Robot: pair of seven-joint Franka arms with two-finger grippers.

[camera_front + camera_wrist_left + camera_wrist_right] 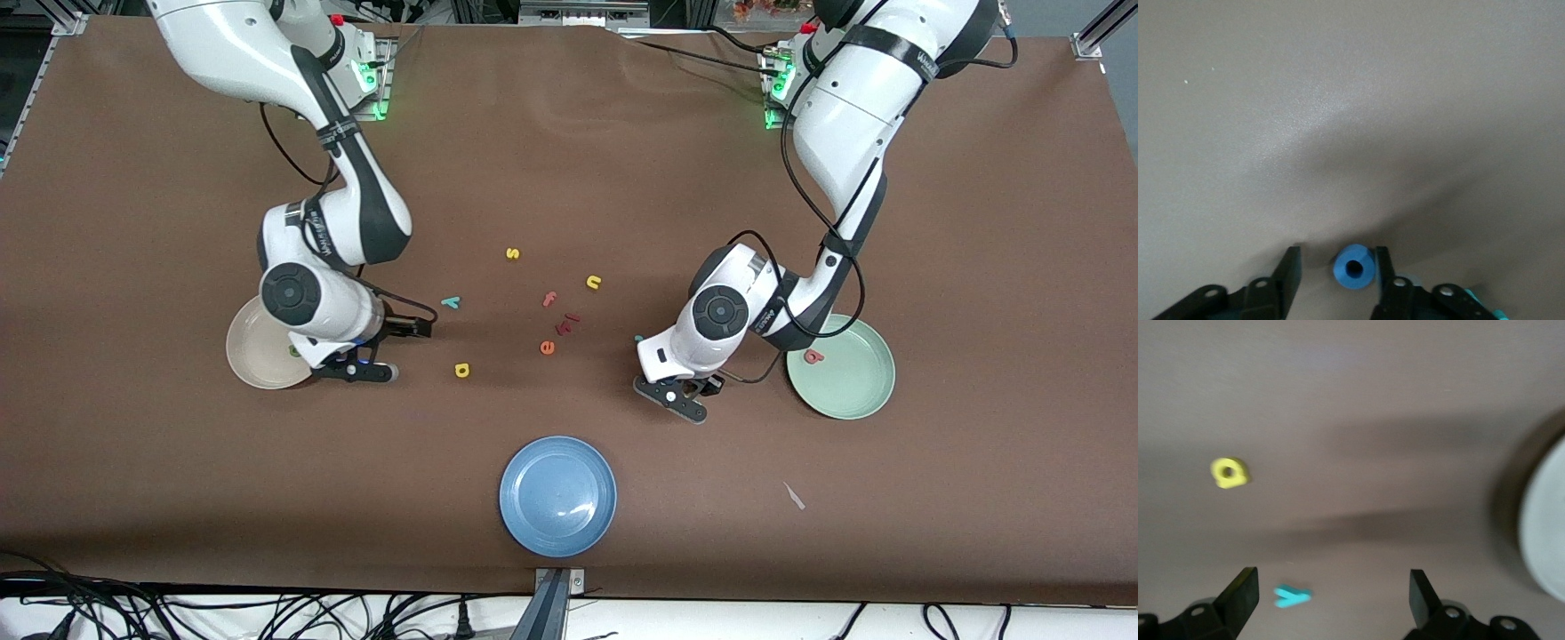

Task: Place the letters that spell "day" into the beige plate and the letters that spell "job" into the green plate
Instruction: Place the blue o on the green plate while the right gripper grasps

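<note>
The task is about one fifth done, as far as I can judge. The green d [293, 351] lies already in the beige plate [253, 356] at the right arm's end of the worktop [569, 160], and the salmon b [813, 356] lies in the green plate [845, 391] at the left arm's end. About nine letters are left. The yellow a [461, 370] and the teal y [452, 302] rest on the bare worktop between the beige plate and the middle, the a nearer to the front camera than the y. The right gripper [1335, 583] hangs just beside the beige plate, low over the worktop, with its jaws spread wide and nothing between them. The left gripper [1337, 252] is down at the worktop, near the green plate on its middle-facing edge, and its jaws stand around the blue o [1353, 268]. One finger touches the ring and the other is a little apart, so I judge that the ring is not yet clamped. The o is a small thick ring with a dark hole, lying flat. The teal j [637, 339] lies close beside this gripper. The yellow s [512, 253], the yellow n [594, 282], the salmon f [549, 299] and the orange e [547, 348] lie in the middle, and the blue plate [557, 496] is nearest to the front camera.
</note>
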